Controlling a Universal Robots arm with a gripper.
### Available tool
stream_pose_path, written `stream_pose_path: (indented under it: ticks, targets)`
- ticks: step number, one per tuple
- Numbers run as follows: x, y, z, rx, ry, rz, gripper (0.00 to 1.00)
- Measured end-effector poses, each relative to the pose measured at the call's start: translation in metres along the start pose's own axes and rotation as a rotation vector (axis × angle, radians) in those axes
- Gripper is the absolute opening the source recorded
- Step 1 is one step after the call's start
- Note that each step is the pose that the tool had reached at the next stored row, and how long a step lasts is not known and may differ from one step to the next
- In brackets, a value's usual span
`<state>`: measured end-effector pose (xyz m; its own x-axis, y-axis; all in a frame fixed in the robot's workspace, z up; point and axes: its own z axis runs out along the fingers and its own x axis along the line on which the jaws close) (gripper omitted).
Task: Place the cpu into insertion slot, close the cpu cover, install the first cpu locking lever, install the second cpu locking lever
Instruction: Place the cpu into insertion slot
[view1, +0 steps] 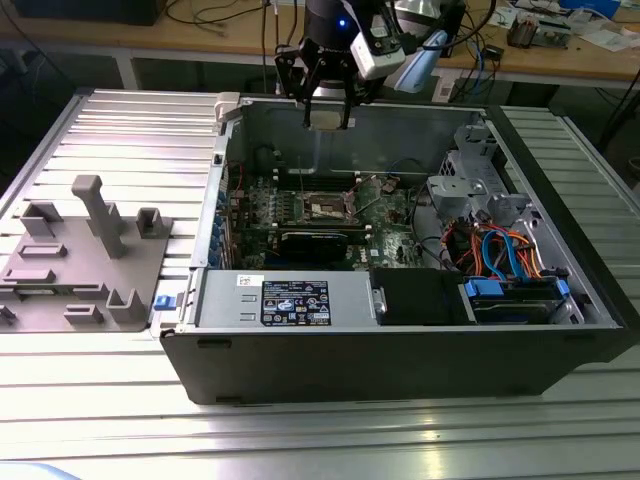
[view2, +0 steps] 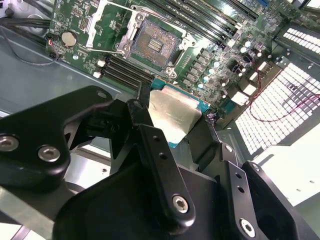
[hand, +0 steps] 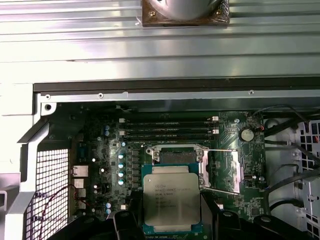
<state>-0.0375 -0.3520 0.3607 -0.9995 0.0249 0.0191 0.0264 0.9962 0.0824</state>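
My gripper (view1: 328, 110) hangs above the inside of the open computer case, shut on the cpu (view1: 326, 118). In both wrist views the cpu (hand: 171, 200) (view2: 172, 117) shows its silver-grey top, clamped by its edges between the black fingers (view2: 142, 127). The insertion slot (hand: 174, 156) (view2: 152, 45) (view1: 328, 207) lies well below on the green board, its dark centre bare. In the first wrist view the cpu hides part of it. The cpu cover (hand: 225, 172) (view2: 107, 25) stands flipped open beside the slot, with thin lever wires (hand: 222, 150) raised along it.
A black graphics card (view1: 318, 242) sits just in front of the slot. The power supply (view1: 285, 300) fills the case's front; a drive cage with blue and orange cables (view1: 500, 250) is at the exterior view's right. A grey fixture (view1: 85, 250) stands outside the case at that view's left.
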Motion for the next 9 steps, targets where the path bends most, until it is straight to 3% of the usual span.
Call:
stream_pose_path:
  ticks: [9]
  targets:
    - [0.0000,-0.0001,0.0015,0.0000,0.0000,0.000,0.55]
